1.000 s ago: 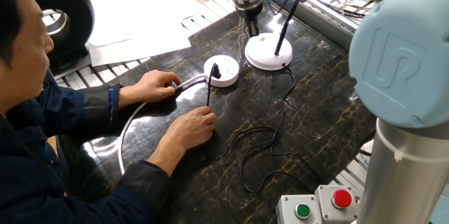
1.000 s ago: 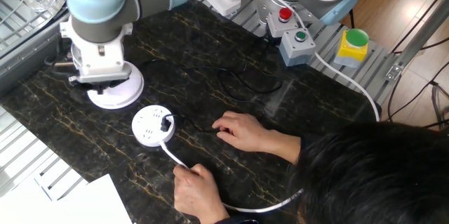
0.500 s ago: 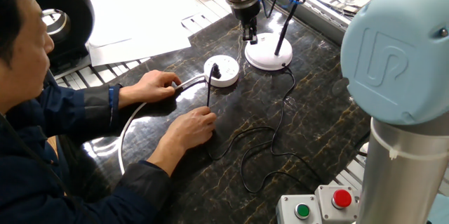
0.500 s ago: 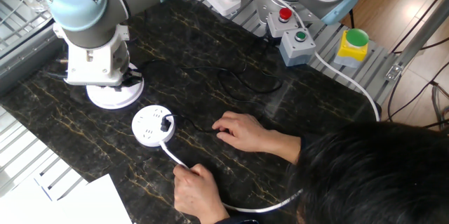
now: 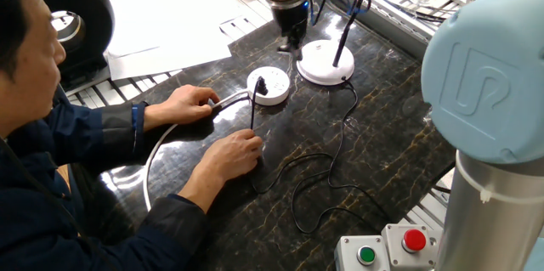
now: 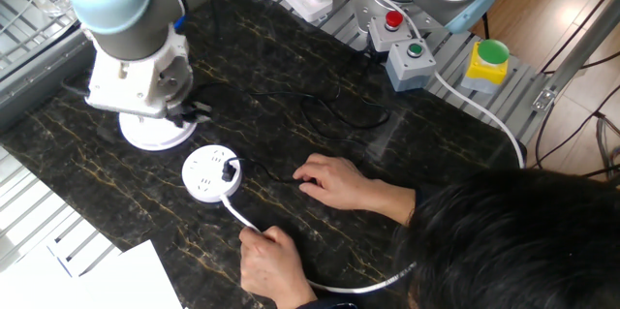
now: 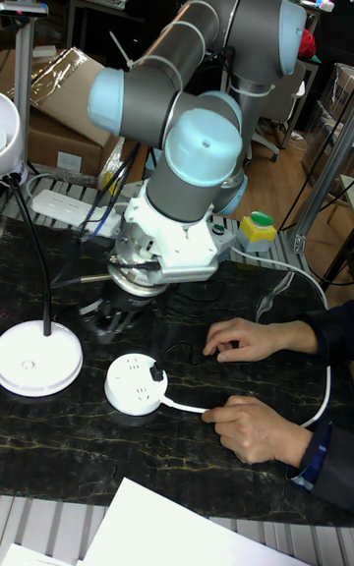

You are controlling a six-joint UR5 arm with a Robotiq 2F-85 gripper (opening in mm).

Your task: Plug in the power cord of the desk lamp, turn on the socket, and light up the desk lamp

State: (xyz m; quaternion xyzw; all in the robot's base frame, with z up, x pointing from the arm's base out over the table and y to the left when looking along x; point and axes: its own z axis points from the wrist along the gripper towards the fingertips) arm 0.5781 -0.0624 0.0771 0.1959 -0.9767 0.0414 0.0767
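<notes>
On the dark marbled table (image 5: 382, 148), the round white socket (image 5: 268, 86) holds the thin black power cord's (image 5: 336, 156) plug. The white disc-based desk lamp (image 5: 325, 62) stands just beside it. The gripper (image 5: 289, 43) hovers between them; whether its jaws are parted cannot be told.

The socket (image 5: 269, 86) is a round white puck lying flat at upper centre of one fixed view, its thick white cable running left. The cord's (image 5: 327, 169) small black plug stands in the socket's top; the thin black cord loops across the dark table toward the lower centre. My lamp (image 5: 325, 62) sits just right of the socket: flat white disc base, black gooseneck rising upward.
</notes>
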